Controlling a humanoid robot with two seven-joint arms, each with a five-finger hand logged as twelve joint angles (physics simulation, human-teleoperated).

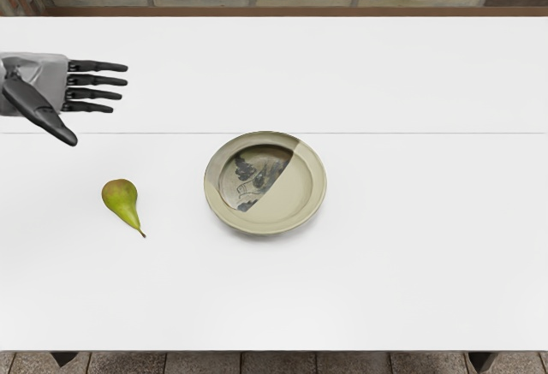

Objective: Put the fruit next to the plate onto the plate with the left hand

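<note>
Your left hand [64, 87] was up by the left edge of the view, with its fingers stretched out straight and nothing in it. The green pear [122, 202] lay on the white surface [411, 254], left of the plate [306, 205], near it but not touching. The plate had a dark picture inside, maybe leaves.

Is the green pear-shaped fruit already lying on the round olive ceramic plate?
No, the green pear lies on the white table to the left of the round olive ceramic plate, not touching it.
</note>
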